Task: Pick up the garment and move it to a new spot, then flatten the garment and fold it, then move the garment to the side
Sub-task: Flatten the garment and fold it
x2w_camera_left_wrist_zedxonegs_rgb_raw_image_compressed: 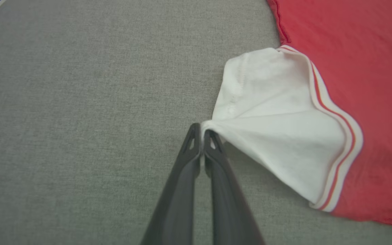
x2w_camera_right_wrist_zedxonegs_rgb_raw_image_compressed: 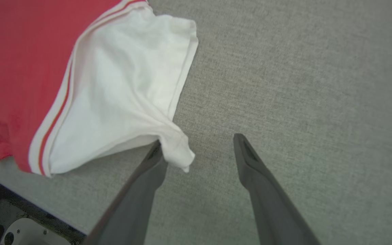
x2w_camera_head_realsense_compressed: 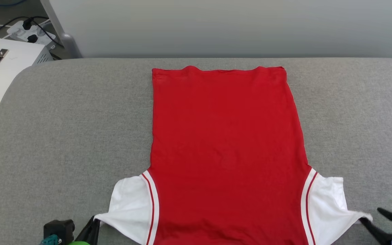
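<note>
While flattening looks like the step in hand, my left claw [x2w_camera_left_wrist_zedxonegs_rgb_raw_image_compressed: 201, 132] at seven o'clock is clamped on the garment [x2w_camera_head_realsense_compressed: 226, 136] at its white sleeve tip. My right claw [x2w_camera_right_wrist_zedxonegs_rgb_raw_image_compressed: 197, 140] at five o'clock stands apart beside the other sleeve [x2w_camera_right_wrist_zedxonegs_rgb_raw_image_compressed: 124, 102]. The red body lies flat toward twelve on the grey table [x2w_camera_head_realsense_compressed: 63, 119]. Folding next calls for fresh grips, I judge.

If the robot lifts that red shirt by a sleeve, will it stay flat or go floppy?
Probably floppy: the red shirt has a white sleeve pulled into a peak where the left gripper pinches it. Likely light, since it lies thin on the grey surface. It may crumple, like the corner by the open right gripper.
</note>
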Robot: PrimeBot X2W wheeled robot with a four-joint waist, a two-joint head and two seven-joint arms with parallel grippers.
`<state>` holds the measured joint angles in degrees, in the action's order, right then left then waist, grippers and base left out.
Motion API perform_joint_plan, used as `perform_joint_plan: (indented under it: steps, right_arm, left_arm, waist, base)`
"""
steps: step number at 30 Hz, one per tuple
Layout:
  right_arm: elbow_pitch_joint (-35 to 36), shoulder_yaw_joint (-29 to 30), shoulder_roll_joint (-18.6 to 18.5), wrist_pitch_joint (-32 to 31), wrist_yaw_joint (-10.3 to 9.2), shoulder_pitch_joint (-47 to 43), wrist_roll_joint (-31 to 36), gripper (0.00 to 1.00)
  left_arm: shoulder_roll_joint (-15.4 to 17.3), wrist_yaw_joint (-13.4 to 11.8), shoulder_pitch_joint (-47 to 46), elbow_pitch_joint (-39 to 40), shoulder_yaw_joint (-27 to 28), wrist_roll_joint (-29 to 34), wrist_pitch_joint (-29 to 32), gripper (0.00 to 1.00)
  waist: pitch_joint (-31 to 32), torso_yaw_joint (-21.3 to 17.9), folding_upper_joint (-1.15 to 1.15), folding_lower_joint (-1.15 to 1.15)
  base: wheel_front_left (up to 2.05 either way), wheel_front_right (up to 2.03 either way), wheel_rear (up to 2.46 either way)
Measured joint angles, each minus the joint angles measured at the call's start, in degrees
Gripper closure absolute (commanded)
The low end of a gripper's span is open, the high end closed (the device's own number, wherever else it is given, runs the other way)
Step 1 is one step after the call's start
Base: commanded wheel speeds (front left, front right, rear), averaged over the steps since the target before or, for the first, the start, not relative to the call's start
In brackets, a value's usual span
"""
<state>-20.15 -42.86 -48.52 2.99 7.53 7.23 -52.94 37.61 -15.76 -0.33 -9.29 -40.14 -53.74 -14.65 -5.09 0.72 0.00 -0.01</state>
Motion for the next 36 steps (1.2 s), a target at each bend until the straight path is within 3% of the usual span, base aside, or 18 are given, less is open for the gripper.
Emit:
perform_joint_plan:
  steps: [8, 13, 18, 22, 26, 30, 36]
  right_arm:
    - [7.42, 16.90, -5.25, -1.65, 0.00, 9.21, 3.68, 0.00]
    - [11.14, 24.40, -4.95, -9.21, 0.00, 19.58, 5.34, 0.00]
    - [12.13, 23.96, -4.09, -25.71, 0.00, 32.62, 5.11, 0.00]
    - [7.83, 21.99, -1.78, -43.74, 0.00, 41.47, 1.86, 0.00]
    - [1.91, 21.48, 1.79, -55.06, 0.00, 51.36, 3.92, 0.00]
    - [-3.41, 21.40, 5.37, -59.92, 0.00, 58.00, 8.92, 0.00]
    - [-9.76, 21.72, 9.93, -60.92, 0.00, 63.08, 14.74, 0.00]
  left_arm:
    - [-1.24, -1.90, -2.67, 6.17, 3.85, 6.76, -0.01, 1.00]
    - [-3.10, -2.20, -5.70, 8.75, 4.93, 10.65, -0.01, 1.00]
    - [-6.03, -2.01, -9.00, 10.48, 5.63, 14.75, -0.01, 1.00]
    - [-8.54, -1.02, -11.26, 10.94, 5.60, 17.41, -0.01, 1.00]
    - [-11.17, 0.23, -13.33, 11.16, 5.88, 20.16, -0.01, 1.00]
    - [-13.49, 1.33, -14.96, 11.28, 6.34, 21.97, -0.01, 1.00]
    - [-16.14, 2.98, -16.88, 11.16, 7.26, 24.51, -0.01, 1.00]
  waist:
    - [-3.54, 0.96, 0.00, 0.00]
    - [-6.98, 2.56, 0.00, 0.00]
    - [-11.46, 4.84, 0.00, 0.00]
    - [-15.15, 7.06, 0.00, 0.01]
    - [-18.94, 9.35, 0.00, 0.01]
    - [-22.53, 11.42, 0.00, 0.01]
    - [-28.00, 14.42, 0.00, 0.01]
  base:
    - [0.00, 0.00, 0.00]
    - [0.00, 0.00, 0.00]
    - [0.00, 0.00, 0.00]
    - [0.00, 0.00, 0.00]
    - [0.00, 0.00, 0.00]
    - [0.00, 0.00, 0.00]
    - [0.00, 0.00, 0.00]
